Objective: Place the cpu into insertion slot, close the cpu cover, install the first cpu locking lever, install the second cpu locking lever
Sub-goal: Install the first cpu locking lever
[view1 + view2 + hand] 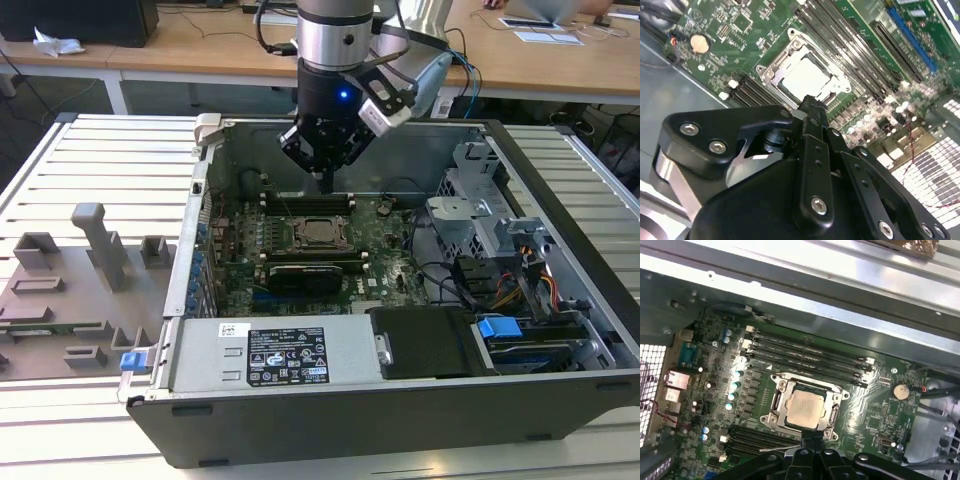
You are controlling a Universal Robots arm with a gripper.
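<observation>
Slatted metal worktop point(90, 150) carries an open computer case point(400, 420), with a grey moulded fixture point(60, 300) lying beside it at the exterior view's left. Nearest the exterior camera, the case's dark front wall rises, and just behind it a labelled power supply point(200, 360) and a black drive bay point(425, 342) fill that end of the case. Beyond them lies the green motherboard point(385, 250). It is hemmed in by the case's side wall at the exterior view's left and by a metal drive cage point(480, 215) with loose cables point(510, 285) at the exterior view's right.

The cpu point(805, 407) sits flat in its socket near the board's middle, pale metal top facing up. The cpu cover point(810, 386) lies down around it as a silver frame; whether the side levers are latched cannot be told. Rows of memory slots point(805, 347) run along two opposite sides of the socket, so the low clearance there is narrow, while the air straight above the chip is open.

The tool point(326, 183) hangs above the board just past the socket's far edge, apart from the chip. Its black fingertips are pressed together and hold nothing. In both wrist views its tip points toward the socket's rim. Close behind the tool stands the case's grey rear wall, and beyond that are wooden desks point(200, 45).
</observation>
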